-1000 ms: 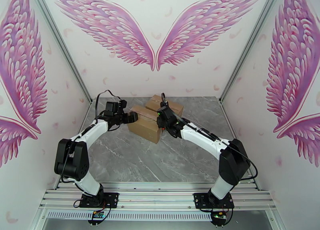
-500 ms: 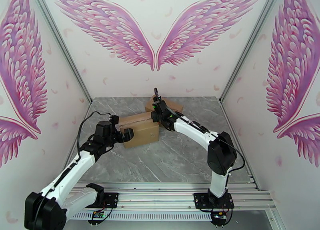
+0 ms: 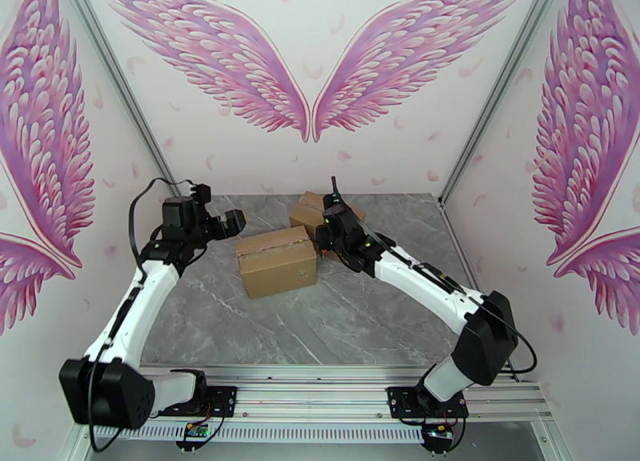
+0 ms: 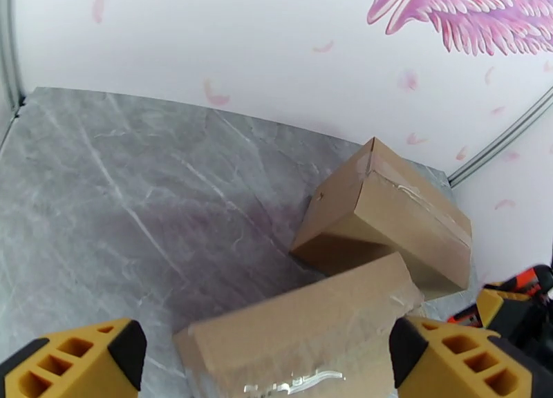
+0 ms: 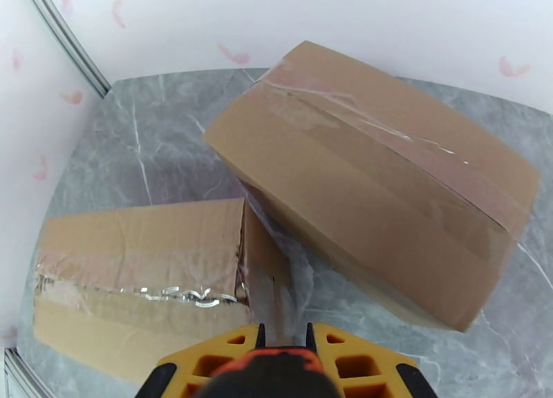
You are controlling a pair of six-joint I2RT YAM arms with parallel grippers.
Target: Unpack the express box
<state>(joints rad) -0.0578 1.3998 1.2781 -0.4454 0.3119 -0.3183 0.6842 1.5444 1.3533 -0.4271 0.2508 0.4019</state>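
Opening the taped express box (image 3: pixel 276 261) lying mid-surface (image 3: pixel 360 310), you are hovering the left hand (image 3: pixel 230 221) wide apart beside it, the right hand (image 3: pixel 324 232) in a state I cannot tell, likely needing to breach the tape (image 5: pixel 138 292) next.

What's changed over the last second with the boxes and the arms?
The near box turned, now squarer to the table edge and slightly further left. The left end effector, at its left end before, backed off leftward, open and apart from it. The right end effector stays by the box's right end, closed on a reddish tool. The far box hasn't moved.
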